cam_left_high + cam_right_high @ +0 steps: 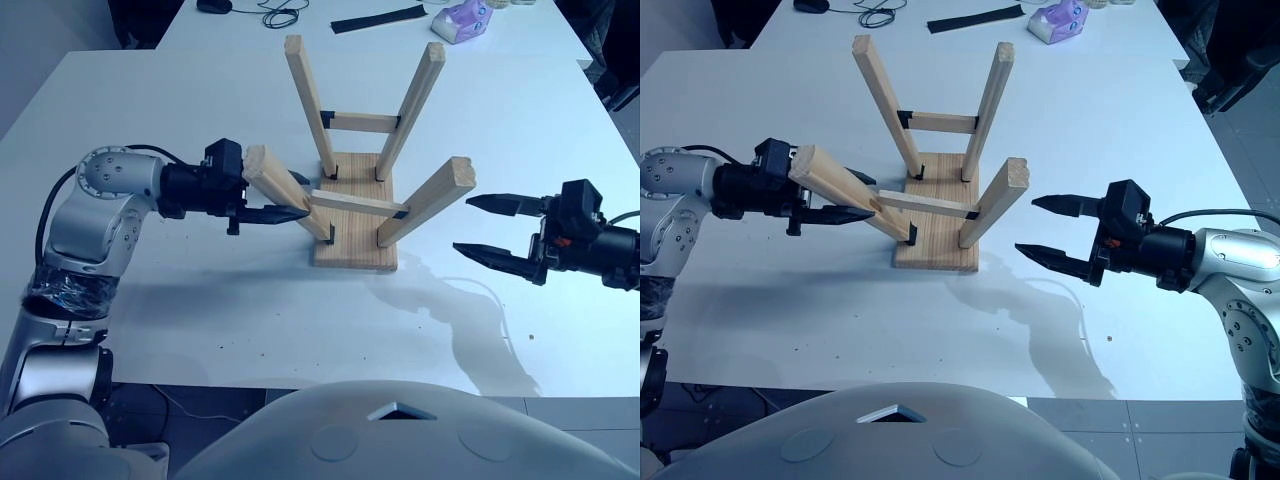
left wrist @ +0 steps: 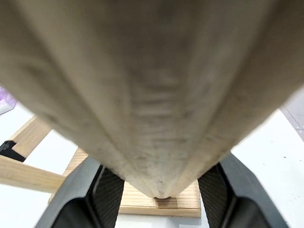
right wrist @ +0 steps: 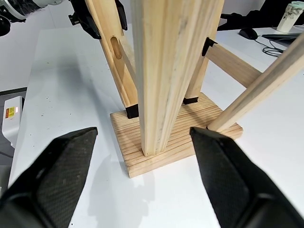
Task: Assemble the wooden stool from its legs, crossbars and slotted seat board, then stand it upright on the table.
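Right gripper [image 1: 462, 225] spread wide and empty, just beside the near-right leg [image 1: 430, 203], not touching. Left gripper [image 1: 288, 206] clamped on the near-left leg [image 1: 262, 168]. Stool [image 1: 940, 180] sits inverted mid-table: seat board [image 1: 355, 255] flat on the table [image 1: 250, 320], four legs up, far crossbar [image 1: 362, 122] fitted, near crossbar's left end not yet in the near-left leg. Not fully assembled, and the near legs splay and may need seating. Left to do: fit near crossbar into the near-left leg, then flip upright.

The wooden stool [image 1: 312, 105] sits upside down, slotted seat board [image 1: 355, 256] flat underneath, four pale legs [image 1: 420, 100] splayed upward, two crossbars [image 1: 360, 123] in black brackets. The near-left leg [image 1: 272, 180] lies between the left gripper [image 1: 298, 213] fingers, seemingly clamped; the near-right leg [image 1: 430, 202] stands just beside the spread-fingered right gripper [image 1: 462, 225], apart
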{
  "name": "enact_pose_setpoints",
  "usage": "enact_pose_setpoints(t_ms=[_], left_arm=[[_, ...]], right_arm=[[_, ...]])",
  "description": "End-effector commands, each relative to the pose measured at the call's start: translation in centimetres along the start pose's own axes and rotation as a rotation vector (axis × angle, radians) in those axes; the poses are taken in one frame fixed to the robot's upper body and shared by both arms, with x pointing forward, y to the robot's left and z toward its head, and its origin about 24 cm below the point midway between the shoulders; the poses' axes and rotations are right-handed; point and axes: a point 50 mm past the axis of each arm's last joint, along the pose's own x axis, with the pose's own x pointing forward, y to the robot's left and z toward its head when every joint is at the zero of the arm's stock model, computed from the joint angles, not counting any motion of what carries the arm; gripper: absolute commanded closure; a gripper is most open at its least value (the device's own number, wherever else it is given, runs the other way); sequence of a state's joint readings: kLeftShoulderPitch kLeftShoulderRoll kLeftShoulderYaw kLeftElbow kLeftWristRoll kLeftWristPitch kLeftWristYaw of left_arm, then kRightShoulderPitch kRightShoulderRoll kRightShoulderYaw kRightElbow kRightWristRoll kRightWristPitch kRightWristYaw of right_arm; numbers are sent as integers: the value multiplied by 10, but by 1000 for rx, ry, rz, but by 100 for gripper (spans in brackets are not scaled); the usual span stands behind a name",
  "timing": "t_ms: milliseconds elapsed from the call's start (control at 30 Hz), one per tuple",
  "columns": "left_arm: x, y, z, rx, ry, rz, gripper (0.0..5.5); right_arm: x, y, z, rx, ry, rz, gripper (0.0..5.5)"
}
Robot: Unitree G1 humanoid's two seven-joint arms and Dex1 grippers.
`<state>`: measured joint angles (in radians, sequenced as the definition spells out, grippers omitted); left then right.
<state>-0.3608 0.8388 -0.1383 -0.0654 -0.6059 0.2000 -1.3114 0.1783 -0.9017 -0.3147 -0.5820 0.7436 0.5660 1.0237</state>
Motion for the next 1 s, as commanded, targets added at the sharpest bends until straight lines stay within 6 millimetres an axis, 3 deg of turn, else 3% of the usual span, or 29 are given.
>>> enact_pose_setpoints(t_ms=[33,433,1000], left_arm=[[-17,-9,-43,-145,277,36,347],[-17,-3,-52,-185,301,54,347],[-2,-32,-39,-226,231,-70,347]], right_arm=[[4,1,4,-20,-14,-6,192],[8,1,5,-31,-34,-4,192],[2,3,6,-38,-22,-10,192]])
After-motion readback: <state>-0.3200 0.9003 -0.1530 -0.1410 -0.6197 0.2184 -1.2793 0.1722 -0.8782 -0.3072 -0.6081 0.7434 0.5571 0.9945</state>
